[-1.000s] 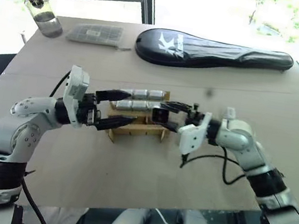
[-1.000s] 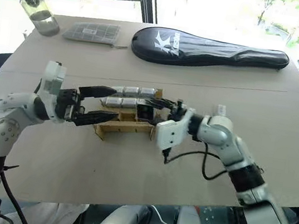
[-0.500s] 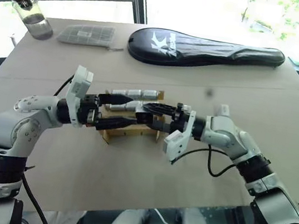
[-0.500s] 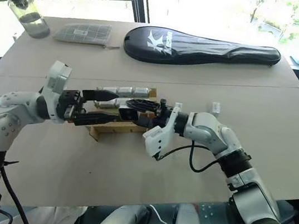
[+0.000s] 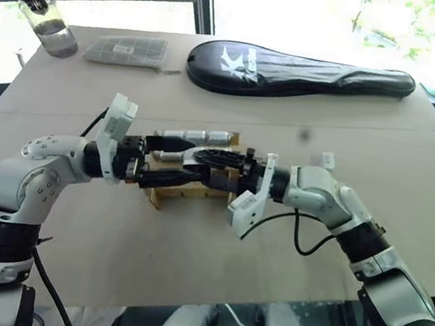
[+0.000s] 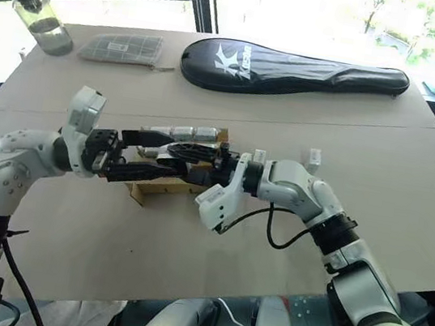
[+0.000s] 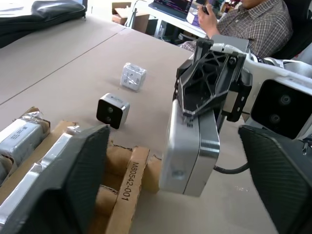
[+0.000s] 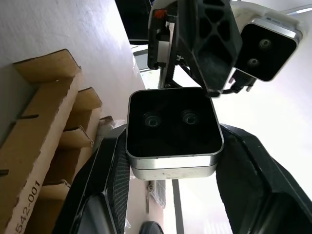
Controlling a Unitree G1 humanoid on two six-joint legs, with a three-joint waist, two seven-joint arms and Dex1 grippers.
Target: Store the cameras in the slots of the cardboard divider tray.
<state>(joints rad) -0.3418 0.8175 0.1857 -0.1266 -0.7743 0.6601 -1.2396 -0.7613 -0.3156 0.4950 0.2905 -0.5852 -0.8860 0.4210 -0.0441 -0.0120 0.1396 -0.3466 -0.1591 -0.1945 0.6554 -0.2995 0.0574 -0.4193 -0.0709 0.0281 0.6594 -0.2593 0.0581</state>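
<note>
Right gripper (image 8: pixel 170 161) jaws clamped on camera (image 8: pixel 171 130), lens face toward right gripper; left jaws apart, flanking it, above cardboard divider tray (image 5: pixel 188 194) mid-counter.

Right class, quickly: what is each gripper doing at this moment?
Left gripper: open, fingers either side of the camera, not clamped.
Right gripper: shut on the camera.
</note>
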